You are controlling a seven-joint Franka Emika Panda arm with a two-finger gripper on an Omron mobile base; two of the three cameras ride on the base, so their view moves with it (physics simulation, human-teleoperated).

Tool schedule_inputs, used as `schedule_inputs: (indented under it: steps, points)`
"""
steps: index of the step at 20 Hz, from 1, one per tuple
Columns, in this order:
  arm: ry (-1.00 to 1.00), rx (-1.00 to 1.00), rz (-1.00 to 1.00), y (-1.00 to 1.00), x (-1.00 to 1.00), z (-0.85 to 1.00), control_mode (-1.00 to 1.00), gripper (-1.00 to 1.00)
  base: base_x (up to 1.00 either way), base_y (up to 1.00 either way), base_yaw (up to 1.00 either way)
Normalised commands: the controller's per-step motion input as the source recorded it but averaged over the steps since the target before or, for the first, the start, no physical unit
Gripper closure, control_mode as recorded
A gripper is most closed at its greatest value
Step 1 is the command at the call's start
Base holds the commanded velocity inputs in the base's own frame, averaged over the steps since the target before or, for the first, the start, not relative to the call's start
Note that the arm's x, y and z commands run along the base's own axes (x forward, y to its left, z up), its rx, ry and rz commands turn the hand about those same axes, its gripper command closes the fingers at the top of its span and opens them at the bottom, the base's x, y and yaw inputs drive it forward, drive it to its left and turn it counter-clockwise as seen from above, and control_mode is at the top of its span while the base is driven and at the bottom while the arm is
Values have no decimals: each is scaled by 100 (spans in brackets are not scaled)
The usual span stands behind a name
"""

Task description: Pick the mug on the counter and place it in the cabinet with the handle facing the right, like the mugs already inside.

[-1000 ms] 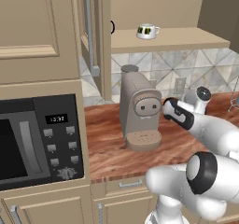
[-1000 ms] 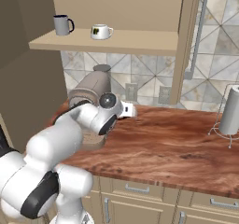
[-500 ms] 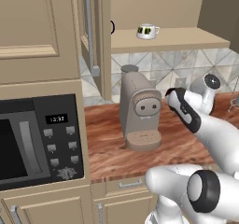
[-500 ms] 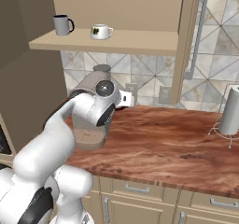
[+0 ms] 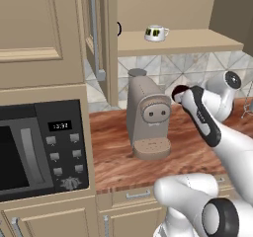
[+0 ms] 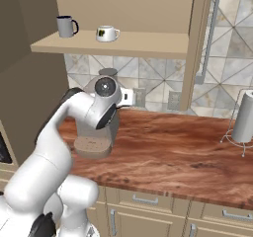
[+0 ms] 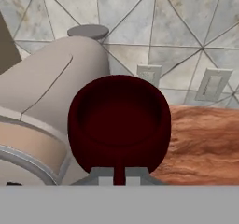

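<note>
Tool (image 7: 119, 181) clamped on the maroon mug (image 7: 119, 122), held in the air above the worktop (image 6: 168, 147), just right of the coffee machine (image 5: 146, 117). White mug (image 5: 155, 32) sits on the cabinet shelf (image 5: 197, 41) above.

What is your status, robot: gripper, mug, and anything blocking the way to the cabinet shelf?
Gripper shut on mug. Mug lifted off counter, beside coffee machine. Shelf above, nothing between.
</note>
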Motion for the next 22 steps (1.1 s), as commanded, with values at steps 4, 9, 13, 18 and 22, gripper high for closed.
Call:
schedule_inputs:
  steps: [4,9,13,18,22]
  points:
    - [-7,0,5,34,-31,50,-100,100,0,0,0]
    - [-7,0,6,34,-32,45,-100,100,0,0,0]
    - [-6,0,7,29,-28,36,-100,100,0,0,0]
    - [-4,0,8,25,-21,33,-100,100,0,0,0]
    - [-1,0,9,18,-9,30,-100,100,0,0,0]
